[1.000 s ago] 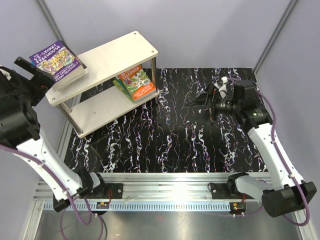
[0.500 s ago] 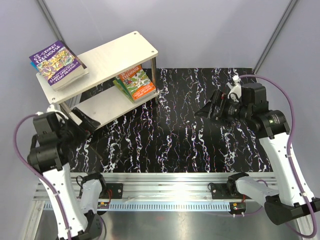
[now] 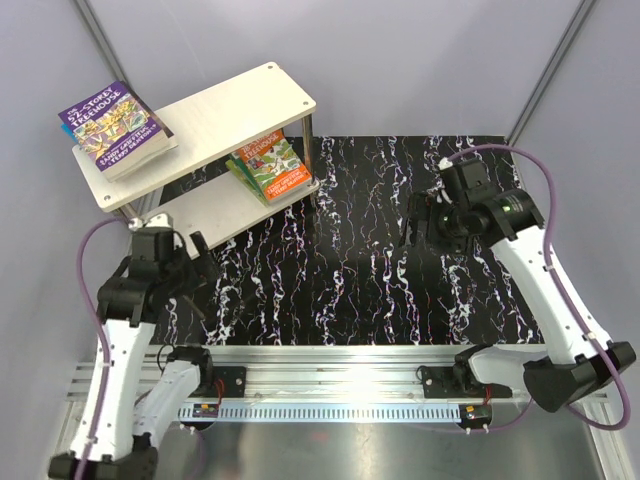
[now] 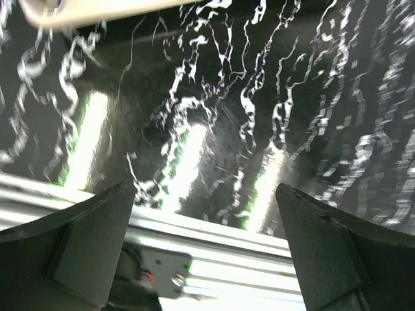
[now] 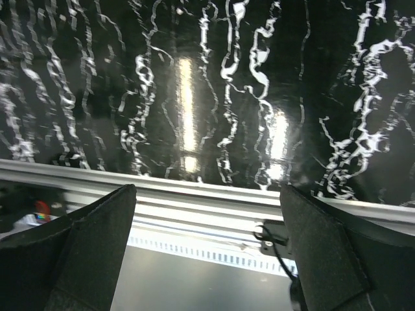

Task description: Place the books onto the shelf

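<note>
Left end effector point(image 3: 200, 270) wide apart, empty, over marbled counter point(image 3: 350, 285), right end effector point(image 3: 418, 226) likewise, purple book stack point(image 3: 113, 127) on shelf point(image 3: 235, 105) top board, green book stack point(image 3: 271, 166) on lower board.

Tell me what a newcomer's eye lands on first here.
First, the bright purple book lying on the far-left end of the shelf top board, and the green and orange books on the right end of the lower board. Then the black table veined with white. Both arms hang over it, left claw and right claw open and empty.
</note>
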